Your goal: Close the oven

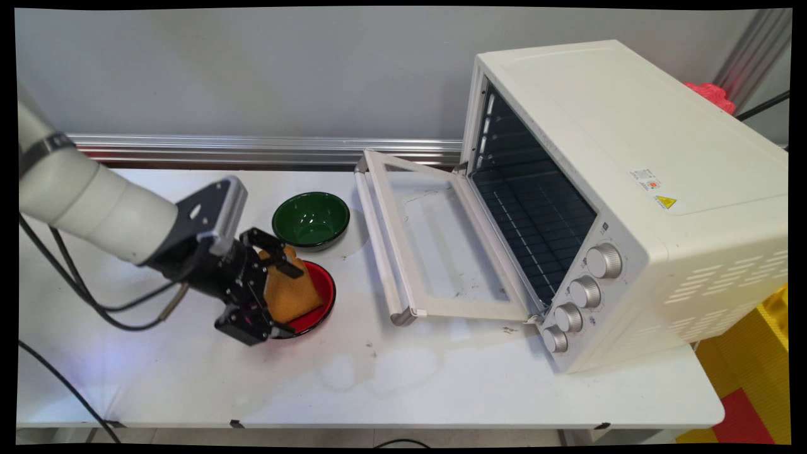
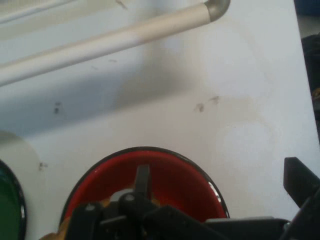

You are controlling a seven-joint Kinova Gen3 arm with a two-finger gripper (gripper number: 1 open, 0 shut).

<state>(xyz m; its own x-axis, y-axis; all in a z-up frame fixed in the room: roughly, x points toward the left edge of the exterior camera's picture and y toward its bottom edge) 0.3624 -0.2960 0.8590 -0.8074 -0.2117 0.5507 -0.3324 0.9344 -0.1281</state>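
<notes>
Had a brown-orange piece of toast (image 1: 291,291) between the two black fingers of the gripper (image 1: 277,295), jaws fully open, one finger (image 1: 282,261) across the top edge and the other low at the near side. Reached in low from the left on the white arm (image 1: 88,195), black cables (image 1: 82,290) hanging beneath it down to the white table (image 1: 391,384). Saw the toast tilted over the left part of a red bowl (image 1: 318,302) with a dark rim; the toast rested on the bowl. Stood just behind the red bowl, close beside it: a green bowl (image 1: 311,219), upright and hollow side up. Lay to the right of both bowls: the glass door (image 1: 435,246) of a white toaster oven (image 1: 630,189), dropped open and flat over the table, its pale bar handle (image 1: 377,243) nearest the bowls. Showed inside the oven a dark cavity with a wire rack (image 1: 536,214), and on its front right corner four silver knobs (image 1: 583,293) in a column. Seen from the hand: red bowl (image 2: 175,180) directly ahead of the black linkage, a sliver of green bowl (image 2: 7,210) at the left edge, door handle (image 2: 110,42) crossing the top, one fingertip (image 2: 299,182) at the right. Glimpsed behind the oven: something red (image 1: 712,93).
</notes>
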